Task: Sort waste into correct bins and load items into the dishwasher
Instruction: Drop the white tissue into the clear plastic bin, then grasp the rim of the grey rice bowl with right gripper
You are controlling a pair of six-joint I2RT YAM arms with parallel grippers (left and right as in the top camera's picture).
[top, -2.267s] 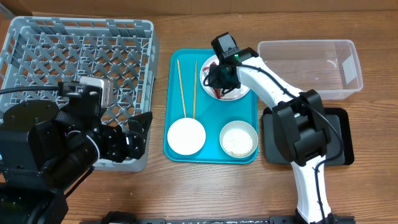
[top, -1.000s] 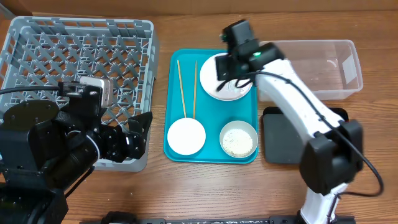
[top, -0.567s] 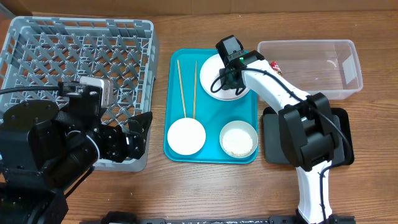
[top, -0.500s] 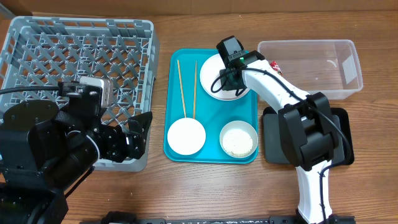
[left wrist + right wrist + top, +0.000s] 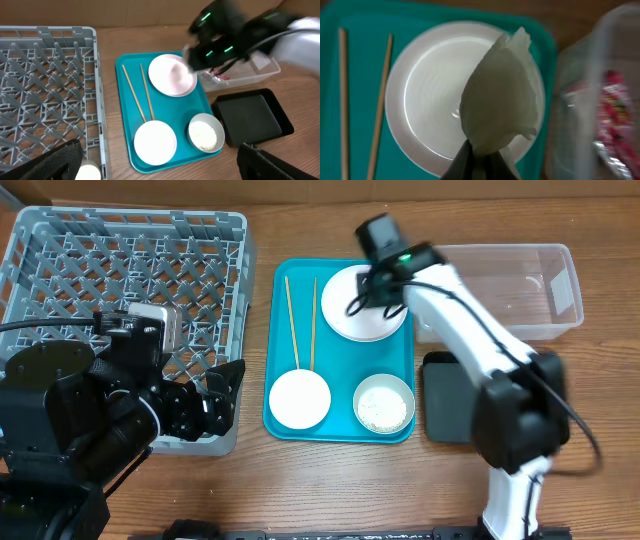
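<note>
Right claw (image 5: 480, 164) pinches a crumpled white tissue (image 5: 500, 100), its fingertips cut off at the bottom edge. Smooth round white plate (image 5: 427, 100) lies just beneath; red-and-white foil wrapper (image 5: 612, 110) blurs through the clear tub (image 5: 577, 100) to its right.

White plate (image 5: 345, 317), white paper (image 5: 497, 107); grey lattice rack (image 5: 100, 260); black tray (image 5: 250, 117); red-and-white wrapper (image 5: 612, 107); teal tray (image 5: 340, 370).

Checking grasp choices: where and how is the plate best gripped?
The plate lies flat on the tray, so only its rim offers a hold: probably take the near rim, from above, jaws straddling it, where bare tray borders it. The right gripper must first drop its napkin.
</note>
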